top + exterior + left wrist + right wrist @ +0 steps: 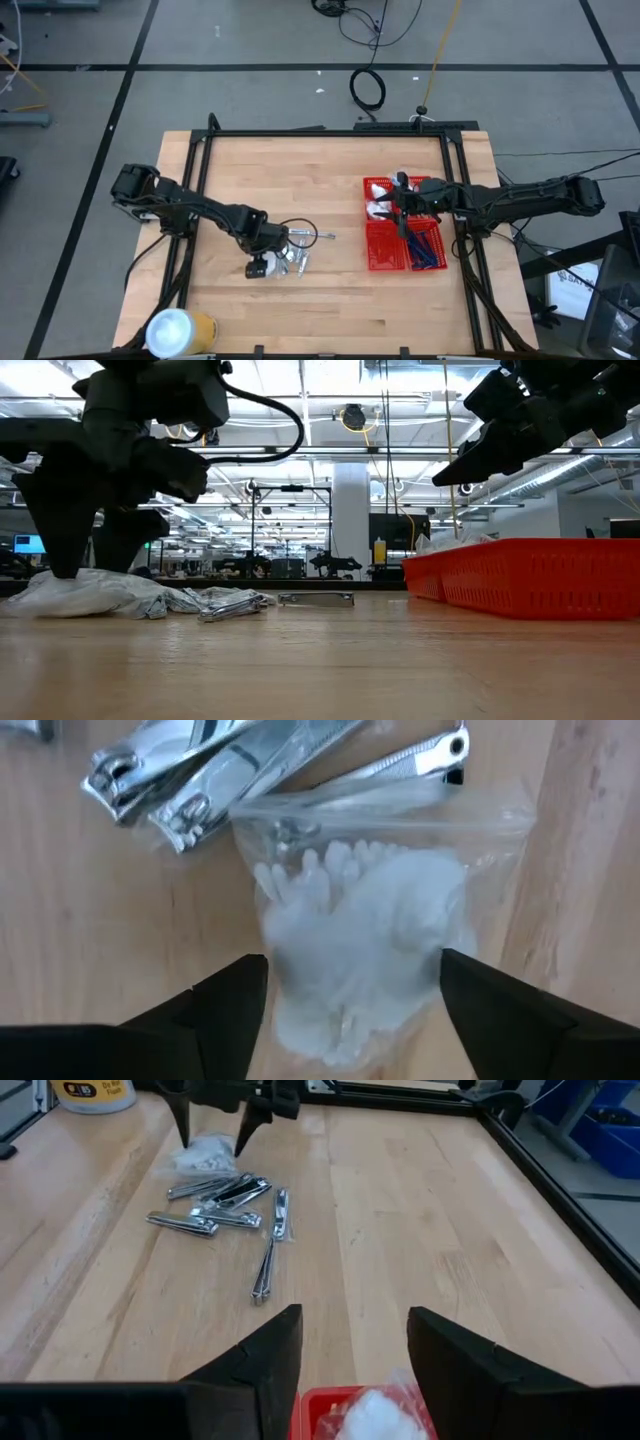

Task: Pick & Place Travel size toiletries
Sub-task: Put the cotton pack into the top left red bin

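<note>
A clear packet of white pieces lies flat on the wooden table beside several silver nail clippers. My left gripper points down over the packet, open, one finger on each side of it. In the high view it sits at the table's near left. My right gripper hangs open above the red basket at the table's right, holding nothing. In the basket lie white packets and blue-handled pieces. My left gripper comes at the packet from above with one finger by each long edge of it. Whether the fingers touch the packet's film I cannot tell. The packet lies on the table.
A white-and-yellow tub stands at the near left corner. More clippers are strewn toward the table's middle. A black frame runs along the table's far edge and its sides. Bare wood lies between the clippers and the basket.
</note>
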Robot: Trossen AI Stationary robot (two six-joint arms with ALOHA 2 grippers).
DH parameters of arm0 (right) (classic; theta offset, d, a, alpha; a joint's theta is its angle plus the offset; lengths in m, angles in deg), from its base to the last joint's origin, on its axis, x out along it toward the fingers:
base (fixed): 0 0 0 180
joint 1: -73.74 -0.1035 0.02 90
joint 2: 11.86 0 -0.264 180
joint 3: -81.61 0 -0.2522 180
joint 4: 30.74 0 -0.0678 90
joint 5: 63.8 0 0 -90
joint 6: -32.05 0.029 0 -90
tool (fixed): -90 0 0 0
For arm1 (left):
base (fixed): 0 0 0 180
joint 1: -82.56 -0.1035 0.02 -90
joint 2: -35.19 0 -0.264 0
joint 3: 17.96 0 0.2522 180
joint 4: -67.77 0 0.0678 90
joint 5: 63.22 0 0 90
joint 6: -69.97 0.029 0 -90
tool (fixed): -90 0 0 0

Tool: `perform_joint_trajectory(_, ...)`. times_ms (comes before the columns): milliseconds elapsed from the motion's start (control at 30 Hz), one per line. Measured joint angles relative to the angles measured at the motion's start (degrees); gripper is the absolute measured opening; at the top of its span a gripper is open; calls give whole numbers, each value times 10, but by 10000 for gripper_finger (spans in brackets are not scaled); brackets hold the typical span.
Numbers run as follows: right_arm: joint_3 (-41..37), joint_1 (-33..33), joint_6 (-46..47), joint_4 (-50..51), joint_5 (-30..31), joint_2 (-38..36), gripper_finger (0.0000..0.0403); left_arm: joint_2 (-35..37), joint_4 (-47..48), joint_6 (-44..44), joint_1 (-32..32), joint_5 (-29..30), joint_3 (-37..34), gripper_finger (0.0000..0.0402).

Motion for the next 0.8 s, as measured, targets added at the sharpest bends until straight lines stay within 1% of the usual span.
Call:
perform_joint_trajectory(100, 0, 0, -1, 0, 0, 0, 169, 0, 3, 0, 0, -18, 0, 235)
perform_joint_trajectory(267, 0, 0, -1, 0, 0, 0, 169, 0, 10, 20, -7, -53, 0, 111)
perform_joint_trajectory(367, 0, 0, -1, 0, 0, 0, 169, 1, 55, 29, -29, -86, 9, 36)
perform_joint_trajectory(433, 0, 0, -1, 0, 1, 0, 169, 2, 103, 23, -46, -88, 25, 11)
perform_joint_trajectory(467, 0, 0, -1, 0, 4, 0, 169, 4, 127, 18, -53, -79, 35, 11)
perform_joint_trajectory(533, 0, 0, 2, 0, 22, 0, 169, 9, 164, 19, -60, -36, 62, 15)
perform_joint_trajectory(667, 0, 0, 11, 1, 59, 0, 169, 12, 193, 89, -62, 53, 134, 5)
perform_joint_trajectory(733, 0, 0, 12, 1, 72, 0, 169, 15, 169, 138, -64, 113, 176, 5)
perform_joint_trajectory(800, 0, 0, 12, -1, 76, 0, 169, 15, 109, 196, -65, 192, 208, 12)
